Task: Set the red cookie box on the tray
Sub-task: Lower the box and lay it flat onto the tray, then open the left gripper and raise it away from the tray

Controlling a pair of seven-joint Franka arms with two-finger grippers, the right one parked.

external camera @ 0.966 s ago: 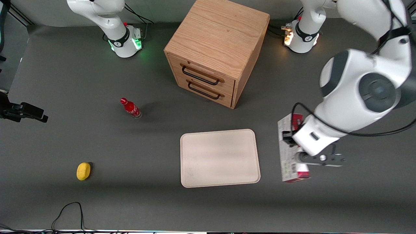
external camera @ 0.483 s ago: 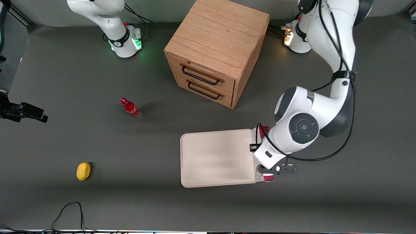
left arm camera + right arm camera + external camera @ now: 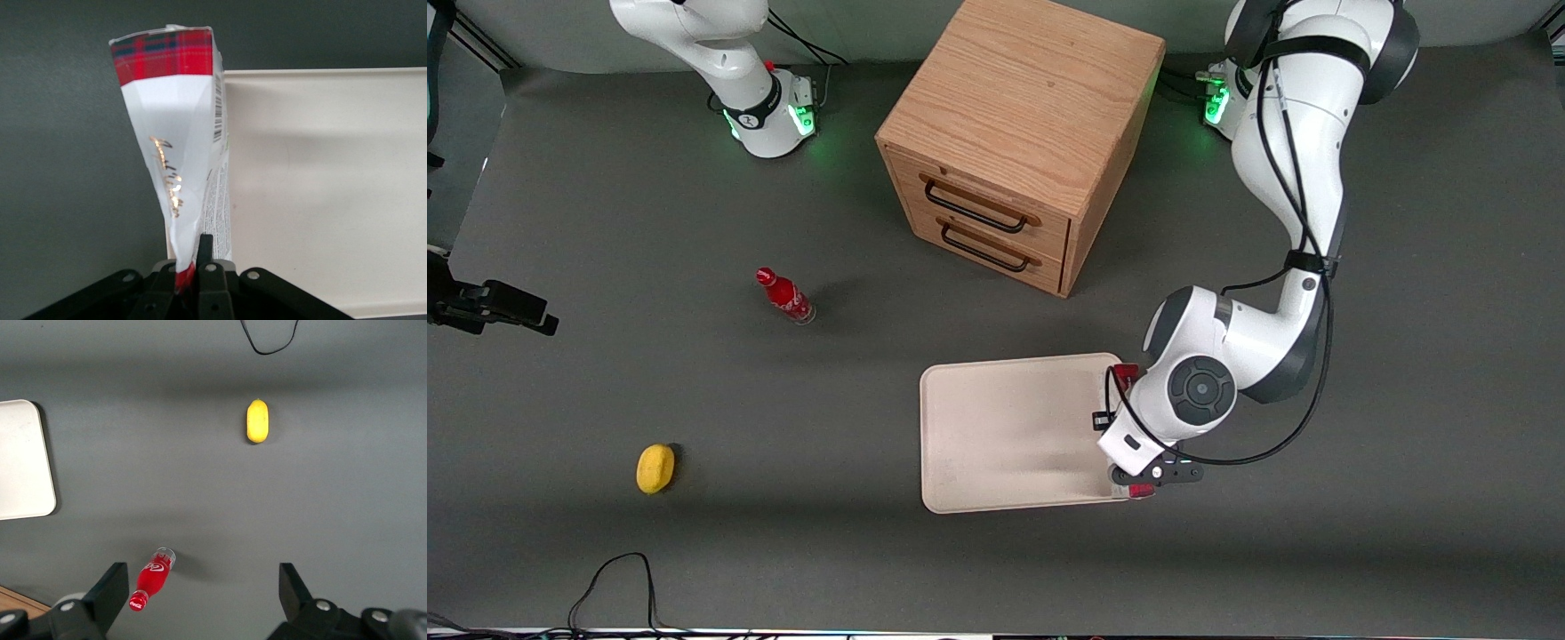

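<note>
With the tray (image 3: 1005,427) taken as landmark, a yellow lemon-like object (image 3: 655,468) is seen on the table (image 3: 694,551) nearer the front camera, toward the parked arm's end. The pincer (image 3: 1145,480) is held over the tray's edge at the working arm's end, clamped on the red cookie box (image 3: 180,160). The box is hung along that rim, its long axis parallel to the tray's short side, its plaid end pointed away from the pincer. Farther off, a red bottle (image 3: 784,296) and a wooden cabinet (image 3: 1018,142) are found.

Robot lab: two arm bases bolted to grey table (image 3: 605,222), loose cables, props scattered.
</note>
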